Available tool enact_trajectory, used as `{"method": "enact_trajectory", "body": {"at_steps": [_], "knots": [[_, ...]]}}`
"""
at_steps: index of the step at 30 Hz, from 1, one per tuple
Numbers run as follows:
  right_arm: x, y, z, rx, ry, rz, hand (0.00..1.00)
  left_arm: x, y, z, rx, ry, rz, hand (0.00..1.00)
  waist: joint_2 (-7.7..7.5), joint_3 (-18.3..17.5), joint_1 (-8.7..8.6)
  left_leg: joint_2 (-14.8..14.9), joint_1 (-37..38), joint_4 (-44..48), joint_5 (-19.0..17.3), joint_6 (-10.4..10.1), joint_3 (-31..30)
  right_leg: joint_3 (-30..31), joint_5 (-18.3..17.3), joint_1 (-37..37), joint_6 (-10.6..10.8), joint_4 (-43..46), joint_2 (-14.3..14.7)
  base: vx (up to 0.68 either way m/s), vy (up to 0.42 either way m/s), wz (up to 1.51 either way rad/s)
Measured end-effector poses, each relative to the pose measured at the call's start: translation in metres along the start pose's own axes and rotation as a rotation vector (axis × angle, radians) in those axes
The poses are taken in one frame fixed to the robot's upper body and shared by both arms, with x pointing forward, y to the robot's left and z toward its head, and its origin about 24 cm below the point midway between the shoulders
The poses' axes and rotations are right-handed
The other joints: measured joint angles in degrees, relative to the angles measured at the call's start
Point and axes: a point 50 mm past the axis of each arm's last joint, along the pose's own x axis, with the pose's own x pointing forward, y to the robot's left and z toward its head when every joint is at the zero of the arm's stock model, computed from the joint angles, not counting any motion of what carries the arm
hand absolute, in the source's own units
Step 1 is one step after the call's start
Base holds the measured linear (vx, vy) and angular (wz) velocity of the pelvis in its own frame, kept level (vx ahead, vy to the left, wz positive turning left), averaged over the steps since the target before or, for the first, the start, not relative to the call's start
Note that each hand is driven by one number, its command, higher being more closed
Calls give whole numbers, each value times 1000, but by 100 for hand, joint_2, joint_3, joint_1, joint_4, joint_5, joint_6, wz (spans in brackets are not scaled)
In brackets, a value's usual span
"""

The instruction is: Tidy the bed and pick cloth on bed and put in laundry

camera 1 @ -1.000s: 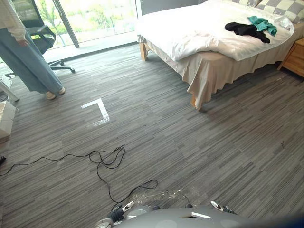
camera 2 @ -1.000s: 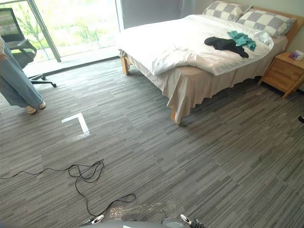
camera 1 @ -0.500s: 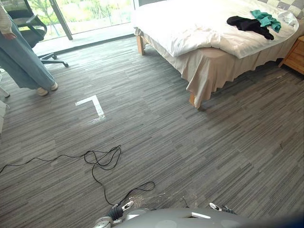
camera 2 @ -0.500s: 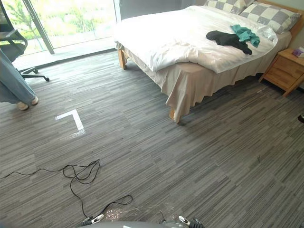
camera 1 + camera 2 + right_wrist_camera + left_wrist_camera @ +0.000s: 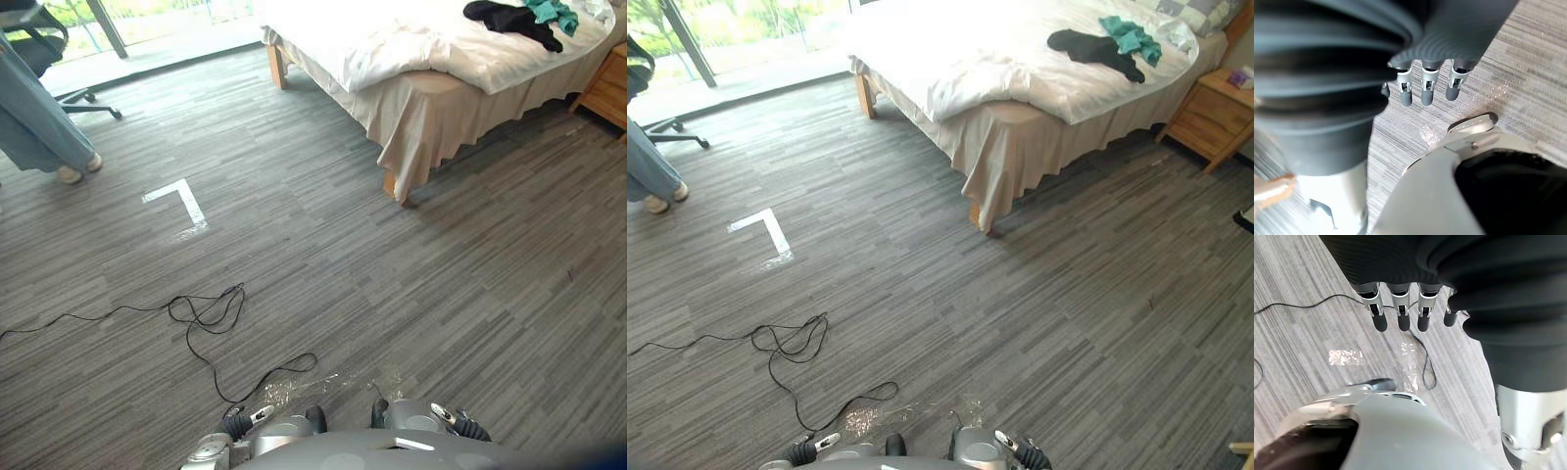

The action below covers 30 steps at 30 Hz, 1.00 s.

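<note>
- Our left hand (image 5: 1403, 316) hung down by our side with its fingers straight and loose, and it held nothing. Our right hand (image 5: 1427, 90) hung the same way, open and empty. We think they hung low because nothing was near enough to grab.
- A wide grey floor (image 5: 411, 274) lay between us and the bed, so we judged that walking over had to come first.
- The bed (image 5: 1029, 147) stood well apart from us, across the room, with a wooden side table (image 5: 1213, 116) just beside it.
- Its white blanket (image 5: 960, 54) lay bunched and crooked, with one part hanging over a corner, so we thought the bed needed tidying.
- A black cloth (image 5: 1095, 49) lay on top of the blanket near the pillow end. It was one of the things to pick up.
- A small green cloth (image 5: 1130, 35) lay touching the black one, so we guessed one reach might get both. No cloth was in a hand, so we judged the job had hardly begun.
</note>
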Motion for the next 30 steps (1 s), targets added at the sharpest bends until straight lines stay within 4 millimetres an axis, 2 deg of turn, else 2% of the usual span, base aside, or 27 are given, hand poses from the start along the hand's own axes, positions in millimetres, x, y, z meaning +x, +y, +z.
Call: {"method": "enact_trajectory", "body": {"at_steps": [1, 2, 3, 6, 7, 8, 10, 11, 12, 13, 14, 15, 16, 17, 18, 19, 20, 21, 22, 23, 25, 26, 27, 28, 29, 30], "knots": [[0, 0, 1, 17, -3, -1, 0, 0, 0, 1, 1, -1, 0, 0, 3, 56, -15, 52, 73, 46, -24, 32, 64, -95, 30, -129, 53, 279, -29, -7, -7, -62], [0, -1, 2, 42, 0, -7, 0, 0, 1, 0, 1, 1, 1, 0, 61, 127, -19, 141, 170, 144, -117, 24, 223, -370, -83, -308, -109, 696, -135, 34, 4, -60], [0, -1, 1, 57, 7, -11, 0, 0, 1, 0, 1, 3, 2, 0, 60, 138, -20, 237, 208, 259, -237, -43, 331, -574, -154, -378, -200, 783, -218, 91, -16, -83], [0, -3, 1, 81, 15, -17, 0, 1, 0, 4, 7, 1, -4, 0, 155, 212, -69, 758, 255, 712, -649, -342, 567, -887, -104, -576, -243, 121, -143, 186, -93, -58], [0, -4, 3, 103, 9, -24, 0, 4, -3, 14, 32, -15, -10, 0, 244, 376, -87, 1044, 259, 874, -811, -496, 643, -940, 153, -808, -271, -361, -103, 302, -212, -34], [0, -5, 3, 108, 12, -27, 0, 4, -4, 16, 36, -19, -11, 0, 267, 411, -92, 1100, 264, 893, -833, -532, 655, -953, 250, -862, -271, -479, -112, 321, -238, -25], [-2, -10, -7, 144, 46, -57, 0, 6, -3, 21, 38, -21, -9, 0, 276, 533, -147, 1289, 406, 932, -913, -852, 758, -996, 1056, -1139, -170, -1449, -263, 305, -215, -15], [-5, -13, -16, 158, 69, -72, 0, 6, -2, 20, 38, -12, -5, 0, 243, 575, -156, 1308, 588, 963, -992, -1001, 846, -999, 1263, -1200, -129, -1625, -392, 536, -401, -25], [-10, -19, -30, 146, 110, -92, 0, 5, -2, 15, 36, -1, -5, 0, 249, 614, -184, 1378, 882, 950, -1137, -1203, 964, -1018, 1447, -1222, -185, -1503, -516, 576, -464, -29], [-13, -23, -38, 130, 138, -103, 0, 5, -8, 12, 35, 5, -23, 0, 412, 657, -252, 1574, 1148, 1016, -1186, -1227, 1024, -1056, 1505, -1402, -364, -655, -451, 582, -475, -25], [-15, -25, -42, 129, 147, -108, 0, 5, -10, 12, 38, 2, -30, 0, 490, 604, -271, 1654, 1149, 1115, -1138, -1202, 1031, -1048, 1295, -1587, -564, -204, -429, 484, -425, -34], [-15, -29, -40, 137, 143, -123, 0, 5, -15, 15, 32, -14, -51, 0, 573, 597, -340, 1882, 1050, 1603, -963, -1059, 1004, -1020, 769, -1803, -858, 445, -354, 503, -439, -42], [-15, -33, -38, 130, 125, -131, 0, 6, -20, 16, 23, -25, -72, 0, 718, 559, -404, 2194, 881, 2187, -658, -977, 888, -1059, 381, -1779, -986, 642, -137, 523, -452, -48], [-15, -34, -36, 126, 112, -134, 0, 6, -22, 16, 14, -31, -80, 0, 780, 523, -417, 2360, 750, 2537, -426, -909, 867, -1058, 238, -1733, -1004, 644, 13, 557, -427, -54], [-15, -36, -30, 100, 82, -137, 0, 5, -21, 18, -17, -54, -69, 0, 840, 493, -424, 2582, 322, 3639, 60, -891, 558, -1027, 44, -1489, -1115, 452, 342, 559, -384, -64], [-13, -40, -21, 65, 50, -140, 0, 5, -23, 25, -75, -104, -77, 0, 864, 503, -408, 2517, -259, 4920, -110, -957, 26, -965, 31, -1064, -1175, -16, 712, 552, -355, -62], [-12, -39, -15, 42, 33, -135, 0, 5, -23, 30, -111, -132, -81, 0, 871, 507, -406, 2374, -546, 5454, -296, -961, -213, -911, 69, -771, -1241, -287, 876, 553, -304, -55], [-9, -36, -6, 1, 1, -116, 0, 4, -25, 40, -159, -190, -90, 0, 760, 561, -322, 1954, -970, 6116, -616, -983, -520, -701, 180, -182, -1317, -795, 1111, 540, -248, -51], [-7, -33, 2, -25, -31, -93, 0, 2, -26, 49, -194, -243, -111, 0, 651, 591, -202, 1523, -1340, 6147, -838, -919, -594, -578, 228, 383, -1308, -1225, 1226, 540, -233, -59], [-6, -33, 7, -37, -48, -83, 0, 1, -28, 54, -210, -269, -122, 0, 605, 595, -120, 1339, -1509, 5986, -940, -847, -565, -522, 277, 608, -1331, -1368, 1256, 502, -192, -81], [-1, -25, 27, -57, -112, -43, 0, -2, -39, 68, -249, -342, -167, 0, 507, 590, 176, 806, -2144, 4700, -1074, -673, -276, -151, 246, 1234, -1304, -1785, 1305, 535, -174, -92], [0, -24, 34, -64, -132, -38, 0, -2, -41, 70, -259, -352, -175, 0, 472, 610, 186, 694, -2287, 4288, -1044, -647, -249, -61, 221, 1374, -1263, -1871, 1300, 602, -115, -75], [1, -19, 44, -73, -161, -19, 0, -3, -41, 71, -278, -354, -176, 0, 509, 617, 194, 518, -2475, 3202, -775, -639, -125, 101, 172, 1634, -1198, -2040, 1285, 311, -31, -51], [1, -18, 46, -77, -171, -12, 0, -2, -43, 71, -283, -349, -178, 0, 542, 612, 180, 447, -2509, 2585, -534, -647, -34, 144, 148, 1785, -1159, -2145, 1292, 601, 3, -54], [0, -20, 49, -83, -182, -8, 0, -2, -46, 68, -297, -331, -183, 0, 653, 603, 171, 382, -2531, 1505, -51, -641, 159, 250, 127, 2111, -1126, -2361, 1359, 389, 56, -36], [0, -21, 47, -77, -179, -6, 0, -2, -48, 67, -298, -321, -188, 0, 766, 622, 172, 415, -2568, 1058, 145, -654, 238, 277, 98, 2384, -1104, -2511, 1454, 574, 114, -32]]}}
